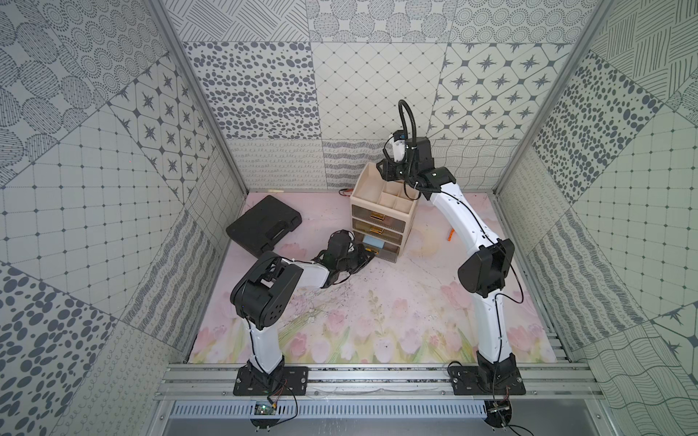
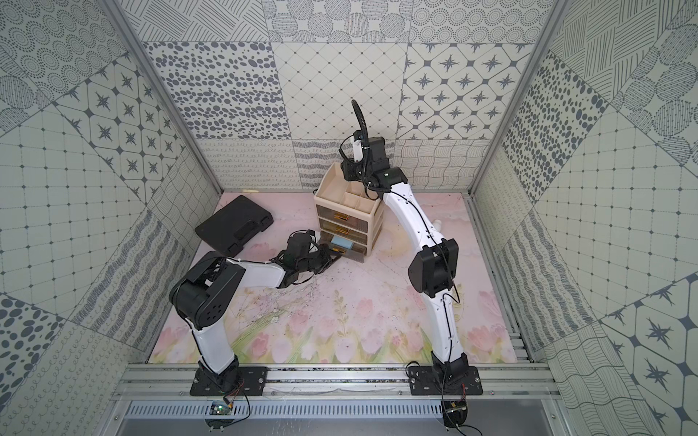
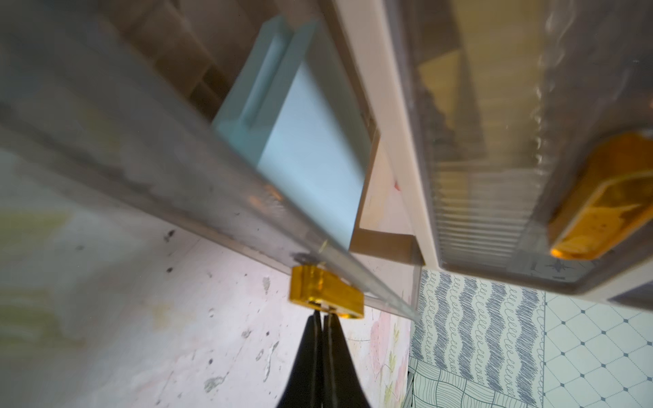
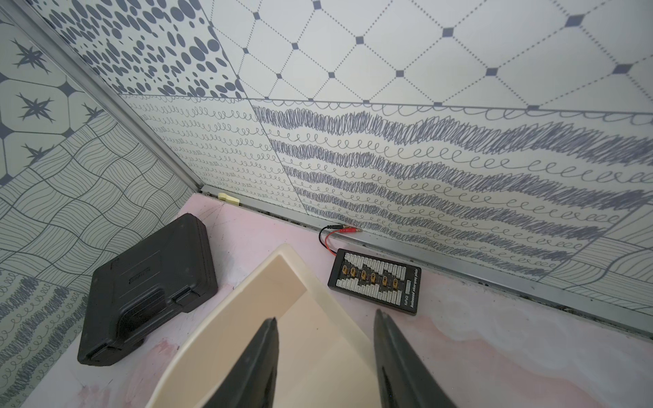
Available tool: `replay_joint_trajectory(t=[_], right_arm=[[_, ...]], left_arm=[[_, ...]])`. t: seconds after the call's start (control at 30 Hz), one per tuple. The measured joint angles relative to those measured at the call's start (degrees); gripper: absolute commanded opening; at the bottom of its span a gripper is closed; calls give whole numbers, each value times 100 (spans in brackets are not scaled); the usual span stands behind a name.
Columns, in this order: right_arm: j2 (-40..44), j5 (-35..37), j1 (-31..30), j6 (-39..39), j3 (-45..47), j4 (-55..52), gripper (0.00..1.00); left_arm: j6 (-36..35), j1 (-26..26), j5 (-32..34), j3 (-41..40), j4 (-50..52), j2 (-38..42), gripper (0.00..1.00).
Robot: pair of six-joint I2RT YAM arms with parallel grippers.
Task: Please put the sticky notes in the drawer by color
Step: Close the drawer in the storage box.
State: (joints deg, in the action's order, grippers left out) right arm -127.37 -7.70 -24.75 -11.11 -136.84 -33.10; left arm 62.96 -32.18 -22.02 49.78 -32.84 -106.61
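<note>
Two risks stand out to us. First, the left claw [image 3: 322, 318] has its fingertips pressed together right at the edge of the gold handle [image 3: 327, 295] on the open bottom drawer [image 3: 159, 159]. We cannot tell whether they pinch a lip of the handle or merely butt against it. A push or pull slightly off line could let the tips slide off that slick handle. Second, the cabinet [image 1: 411, 226] looks light to us, and force on its lowest drawer could skid or turn it on the mat rather than move the drawer. The right claw [image 4: 324, 315] hangs over the far corner of the cabinet's top tray [image 4: 314, 279], fingers apart with nothing between them. We cannot tell whether it touches the tray, so we would not count on it as a brace.

The blue sticky notes [image 3: 311, 159] lie inside the open bottom drawer, just beyond its front wall from the left claw, near it but not touching. They sit well below the right claw. The pads do not look like one neat stack, and we judge that a raised edge might catch the frame if the drawer slides in.
</note>
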Motion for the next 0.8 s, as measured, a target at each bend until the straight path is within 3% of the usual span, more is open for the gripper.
replay_joint_trajectory(t=[0.37,0.8], right_arm=[[332,-350,57,157,752,525,40],[717,-1436,-33,354,1384,518,35]], left_arm=[[-210,-2,0,518,94,-136,0],[-339,-280,205,643,315,-157,0]])
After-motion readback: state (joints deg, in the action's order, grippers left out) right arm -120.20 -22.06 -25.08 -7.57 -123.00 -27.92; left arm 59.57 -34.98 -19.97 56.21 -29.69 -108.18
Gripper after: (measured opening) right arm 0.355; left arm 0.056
